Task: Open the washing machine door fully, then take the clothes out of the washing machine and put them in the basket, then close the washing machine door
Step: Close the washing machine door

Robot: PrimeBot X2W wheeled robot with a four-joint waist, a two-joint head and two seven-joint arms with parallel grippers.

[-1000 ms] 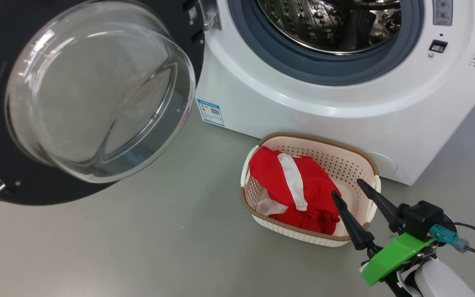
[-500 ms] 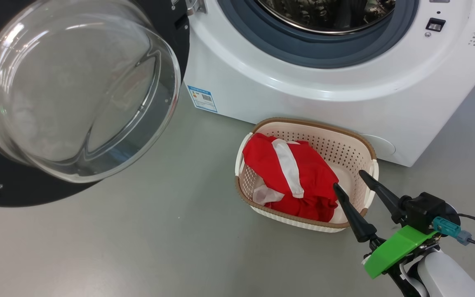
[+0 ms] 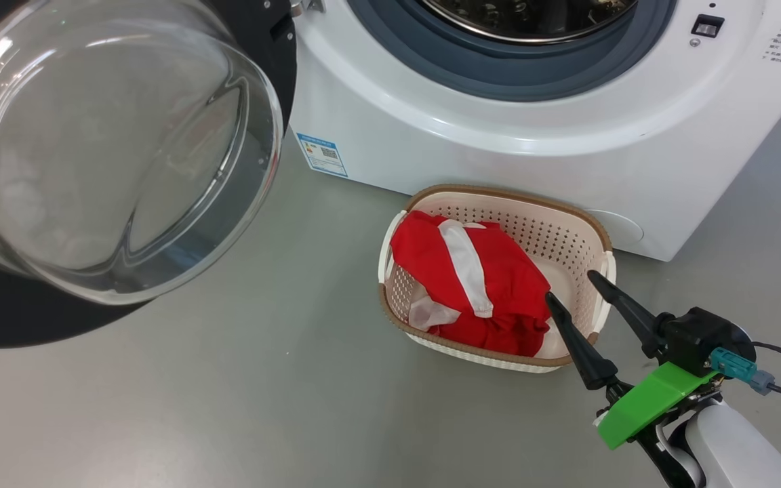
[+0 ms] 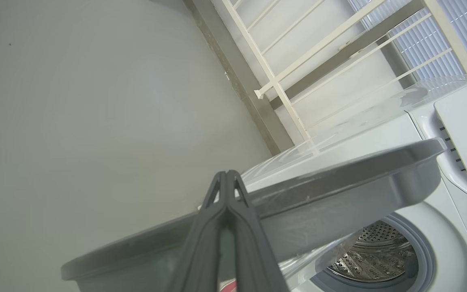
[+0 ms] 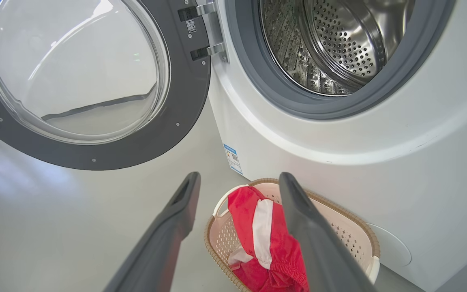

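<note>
**Right tool open over the basket, left tool shut by the door**

Right tool (image 3: 569, 285): fingers spread wide, gripping nothing, tips poised over the near right corner of the basket (image 3: 506, 195). Left tool (image 4: 226, 174): fingers pressed together, gripping nothing, tips in front of the grey outer edge of the door (image 4: 339, 170) in the wrist view; touching it or not, impossible to tell.

In the basket, toward its left side, the clothes (image 3: 492, 285): red with a white stripe, bunched up, reaching the near rim. Basket itself on the floor (image 3: 228, 393), just beside the lower front of the washer (image 3: 499, 169); contact there unclear. Farther back, the grey ring (image 5: 243, 69) and the steel drum (image 5: 339, 48) behind it. At the washer's lower left corner, a small blue label (image 3: 322, 154). To the left, the door swung wide on its hinges, black rim around a glass bowl (image 3: 112, 149) bulging toward the near side.
</note>
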